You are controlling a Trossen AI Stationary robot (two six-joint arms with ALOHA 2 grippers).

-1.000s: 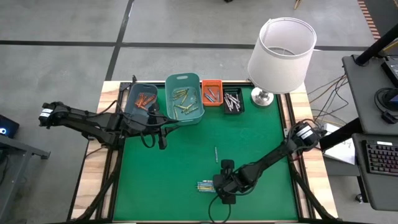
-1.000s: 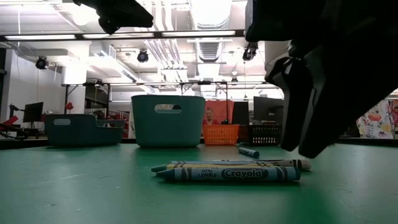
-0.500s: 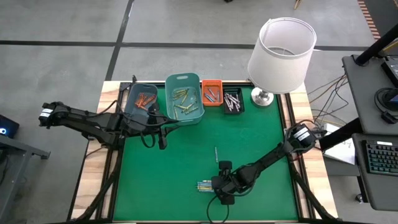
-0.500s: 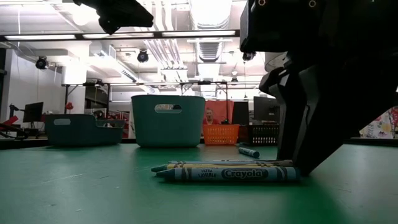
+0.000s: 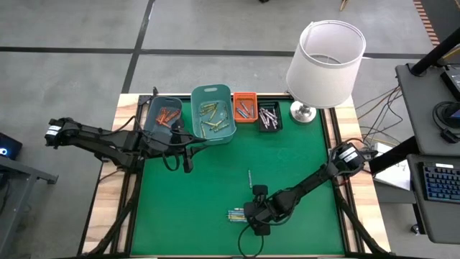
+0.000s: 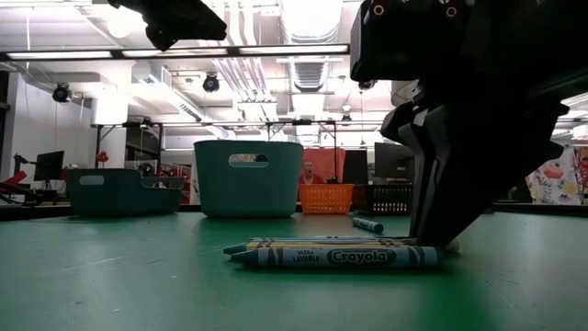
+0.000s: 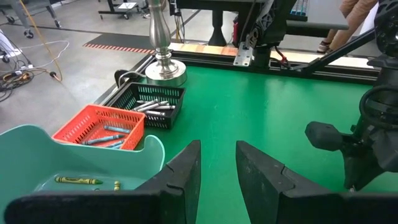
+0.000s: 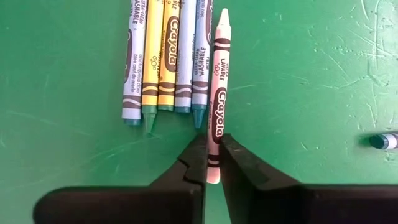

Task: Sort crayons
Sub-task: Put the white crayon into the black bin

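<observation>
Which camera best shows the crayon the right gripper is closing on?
The right wrist view: the right gripper pinches the white crayon beside the row. The high view shows only a tiny cluster; the low view hides it behind the gripper; the left wrist view misses it.

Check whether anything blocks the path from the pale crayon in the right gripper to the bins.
Nothing visible does. The right gripper pinches the pale paper-wrapped crayon; bare green mat runs to the black mesh bin, except one loose crayon off to the side.

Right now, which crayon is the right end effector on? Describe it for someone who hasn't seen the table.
On the green mat, near its front edge, a row of crayons lies side by side. The right end effector pinches the white crayon at the row's edge, the only pale one beside blue and yellow-green neighbours.
</observation>
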